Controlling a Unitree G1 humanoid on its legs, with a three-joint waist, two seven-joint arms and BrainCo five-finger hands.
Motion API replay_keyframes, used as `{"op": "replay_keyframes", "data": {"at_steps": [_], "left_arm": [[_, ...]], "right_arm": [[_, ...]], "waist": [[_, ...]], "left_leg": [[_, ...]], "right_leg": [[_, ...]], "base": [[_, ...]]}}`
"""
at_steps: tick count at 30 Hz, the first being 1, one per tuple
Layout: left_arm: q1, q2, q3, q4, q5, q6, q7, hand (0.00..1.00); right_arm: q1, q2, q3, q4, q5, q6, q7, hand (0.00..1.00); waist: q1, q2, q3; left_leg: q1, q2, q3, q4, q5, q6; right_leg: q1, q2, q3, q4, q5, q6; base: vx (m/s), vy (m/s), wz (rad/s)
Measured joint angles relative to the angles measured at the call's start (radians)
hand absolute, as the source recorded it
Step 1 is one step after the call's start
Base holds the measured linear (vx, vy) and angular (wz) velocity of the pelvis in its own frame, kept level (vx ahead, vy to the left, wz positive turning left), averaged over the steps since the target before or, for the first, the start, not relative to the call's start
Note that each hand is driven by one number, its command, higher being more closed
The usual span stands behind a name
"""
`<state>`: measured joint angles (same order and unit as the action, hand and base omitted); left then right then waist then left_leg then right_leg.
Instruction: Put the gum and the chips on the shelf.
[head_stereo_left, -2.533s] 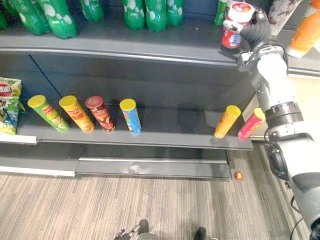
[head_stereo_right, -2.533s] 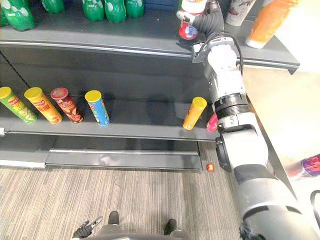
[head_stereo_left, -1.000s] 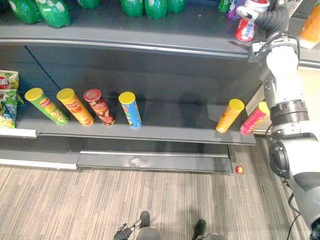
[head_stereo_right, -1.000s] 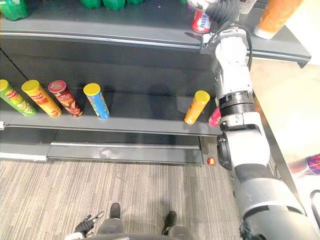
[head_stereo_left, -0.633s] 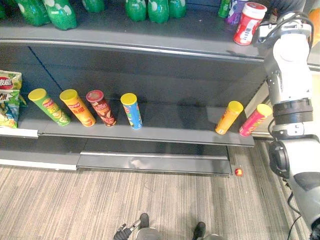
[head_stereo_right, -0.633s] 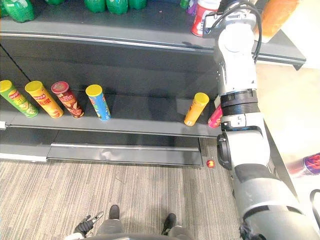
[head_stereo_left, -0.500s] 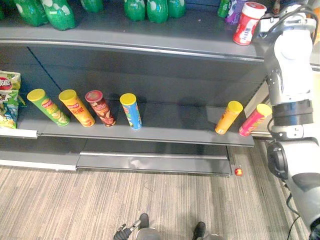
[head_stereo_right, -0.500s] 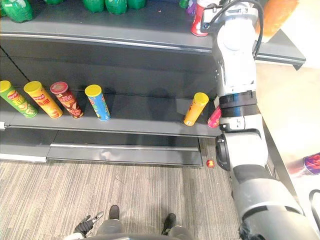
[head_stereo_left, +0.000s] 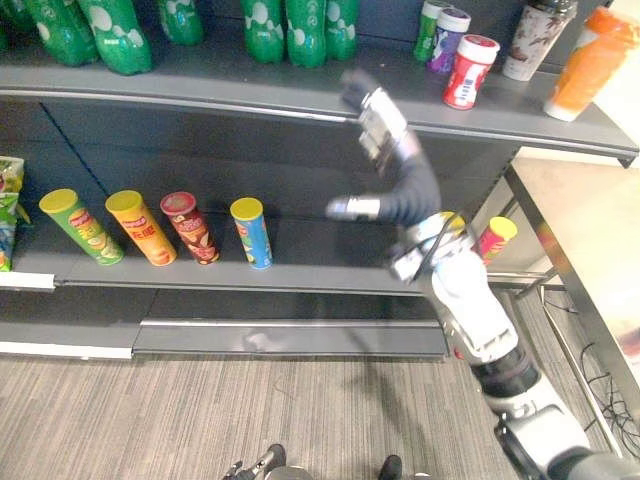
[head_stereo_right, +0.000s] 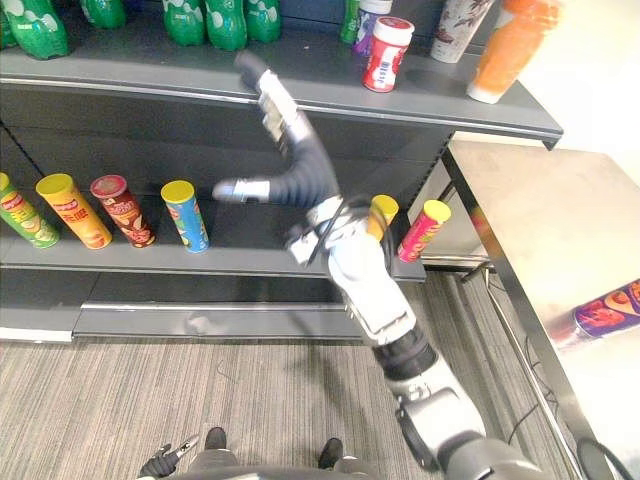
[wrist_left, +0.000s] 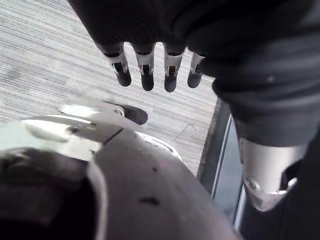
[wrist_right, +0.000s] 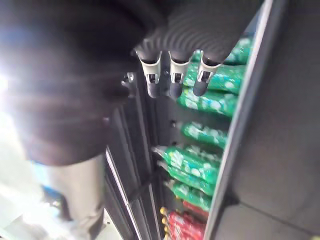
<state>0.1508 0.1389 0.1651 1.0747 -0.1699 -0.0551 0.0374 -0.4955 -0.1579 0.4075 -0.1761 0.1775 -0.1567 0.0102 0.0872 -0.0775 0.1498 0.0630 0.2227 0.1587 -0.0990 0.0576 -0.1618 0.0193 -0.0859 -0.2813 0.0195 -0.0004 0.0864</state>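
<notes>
Gum first: your red gum tub with the white lid (head_stereo_left: 470, 72) stands upright on the top shelf (head_stereo_left: 220, 88), toward its right end and close to the front edge. A purple tub (head_stereo_left: 447, 42) and a green one (head_stereo_left: 428, 28) sit just behind it, and a patterned cup (head_stereo_left: 535, 40) and an orange bottle (head_stereo_left: 590, 62) are further toward the right end. Green bottles (head_stereo_left: 300, 25) fill the back of that shelf on the left.

Your right hand (head_stereo_left: 380, 135) hangs in the air in front of the top shelf's front edge, well apart from the gum. Its fingers are straight, the thumb is out to the side, and it carries nothing. Your left hand (wrist_left: 146, 62) shows in its wrist view with its fingers relaxed over the striped floor, also empty.

On the lower shelf (head_stereo_left: 300, 280) you have four chip tubes in a row along the left half: green (head_stereo_left: 80, 225), orange (head_stereo_left: 140, 228), red (head_stereo_left: 188, 228) and blue (head_stereo_left: 250, 232). A yellow tube (head_stereo_right: 381, 212) and a pink one (head_stereo_left: 495, 240) stand at the right end.

A red-and-purple tube (head_stereo_right: 612, 312), too blurred to say more about, stands on the steel table (head_stereo_right: 520, 210) at its right edge.
</notes>
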Motion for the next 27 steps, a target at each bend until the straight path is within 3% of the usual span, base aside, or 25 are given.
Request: {"op": "replay_keyframes", "data": {"at_steps": [7,12,16,19,27], "left_arm": [[0.001,-0.003,0.007,0.031,0.038,-0.001,0.005,0.00],[0.000,-0.019,0.008,0.038,0.063,-0.003,0.006,0.00],[0.002,-0.027,0.008,0.038,0.080,-0.012,0.003,0.00],[0.008,-0.028,0.007,0.038,0.108,-0.013,0.000,0.00],[0.011,-0.044,0.004,0.040,0.101,-0.013,-0.003,0.00]], "right_arm": [[0.348,-0.013,0.061,0.012,0.078,-0.009,0.092,0.00],[0.531,-0.049,0.071,0.247,-0.004,0.008,0.154,0.00],[0.635,-0.046,-0.050,0.515,-0.208,0.023,0.148,0.00],[0.663,-0.027,-0.177,0.709,-0.291,0.024,0.122,0.00],[0.692,-0.015,-0.423,1.068,-0.329,0.059,0.038,0.00]], "waist": [[-0.009,0.010,-0.019],[-0.032,0.045,-0.033],[-0.043,0.066,-0.041],[-0.056,0.076,-0.042],[-0.062,0.094,-0.049]], "left_leg": [[0.013,-0.005,0.024,0.002,-0.006,0.001],[0.012,-0.019,0.028,0.004,-0.009,0.004],[0.014,-0.023,0.034,0.004,-0.014,0.006],[0.031,-0.022,0.046,-0.001,-0.020,0.005],[0.047,-0.029,0.050,-0.001,-0.033,0.005]], "right_leg": [[-0.013,-0.002,0.025,0.001,0.001,0.001],[-0.013,-0.015,0.028,-0.005,0.002,0.004],[-0.005,-0.016,0.032,-0.010,0.004,0.007],[0.008,-0.016,0.041,-0.017,0.005,0.008],[0.022,-0.017,0.047,-0.024,0.003,0.015]], "base": [[0.03,0.008,-0.12],[0.04,0.015,-0.01],[0.00,0.000,0.00],[-0.01,0.007,-0.08],[0.00,0.003,-0.03]]}}
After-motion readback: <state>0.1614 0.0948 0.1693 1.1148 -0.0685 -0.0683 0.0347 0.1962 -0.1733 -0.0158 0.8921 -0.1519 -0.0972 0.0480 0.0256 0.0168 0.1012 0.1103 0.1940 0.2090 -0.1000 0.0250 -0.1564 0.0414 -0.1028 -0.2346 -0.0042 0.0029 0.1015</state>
